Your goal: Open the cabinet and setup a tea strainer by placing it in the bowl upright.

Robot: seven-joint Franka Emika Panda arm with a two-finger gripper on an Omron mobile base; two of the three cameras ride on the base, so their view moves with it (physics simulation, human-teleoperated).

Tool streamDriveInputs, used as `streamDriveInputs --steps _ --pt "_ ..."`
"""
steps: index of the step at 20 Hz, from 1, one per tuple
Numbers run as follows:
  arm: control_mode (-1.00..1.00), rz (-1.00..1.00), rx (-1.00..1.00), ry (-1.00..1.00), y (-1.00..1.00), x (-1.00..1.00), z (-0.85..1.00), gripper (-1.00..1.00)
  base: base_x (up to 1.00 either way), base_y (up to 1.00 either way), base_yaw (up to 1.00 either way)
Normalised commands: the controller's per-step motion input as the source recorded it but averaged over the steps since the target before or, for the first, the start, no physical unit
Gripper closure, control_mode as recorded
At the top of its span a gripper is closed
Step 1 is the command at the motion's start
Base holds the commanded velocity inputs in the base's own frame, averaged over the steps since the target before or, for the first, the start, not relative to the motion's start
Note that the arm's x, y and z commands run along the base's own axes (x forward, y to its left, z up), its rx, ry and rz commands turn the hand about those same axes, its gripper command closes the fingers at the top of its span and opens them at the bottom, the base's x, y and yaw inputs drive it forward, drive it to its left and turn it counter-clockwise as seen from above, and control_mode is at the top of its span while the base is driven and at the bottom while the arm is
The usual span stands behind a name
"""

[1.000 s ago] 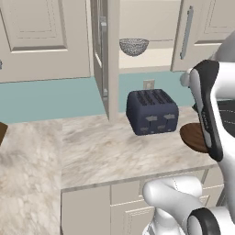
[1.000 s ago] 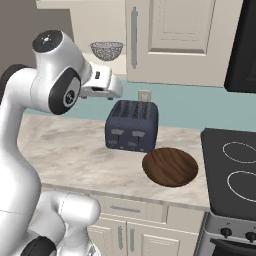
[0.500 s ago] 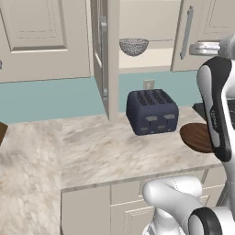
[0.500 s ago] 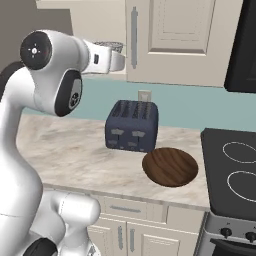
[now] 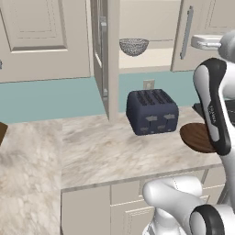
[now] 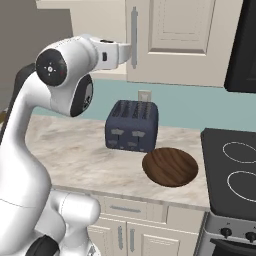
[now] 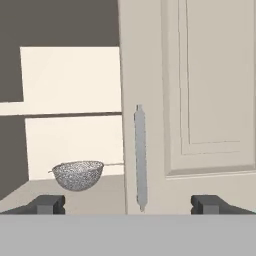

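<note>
The tea strainer point(image 7: 78, 175) is seen on the cabinet point(image 7: 200, 100) shelf, rim up, handle pointing toward the shut right door. The claw point(image 7: 128, 204) is held spread and empty, facing it; the strainer lies left of centre.

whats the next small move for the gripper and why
Probably slide the gripper sideways toward the strainer, then ease forward. In the hand view the open fingers straddle the shut right door's handle, while the strainer sits off to one side on the cabinet shelf behind the open left door. The bowl waits beside the toaster.
</note>
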Motion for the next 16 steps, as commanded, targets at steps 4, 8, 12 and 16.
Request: streamDriveInputs --steps 4,8,12,16 --pt "-1.0 -0.01 0.0 0.22 -0.09 0.27 0.0 -1.0 0.0 0.0 0.0" --pt "-1.0 -0.03 0.0 0.27 -0.2 0.22 0.0 -1.0 0.0 0.0 0.0" --pt "-1.0 -0.02 0.0 0.07 -0.07 0.03 -0.02 -1.0 0.0 0.0 0.0" --pt "-1.0 0.0 -0.02 0.02 0.0 0.0 -0.21 -1.0 0.0 0.0 0.0"
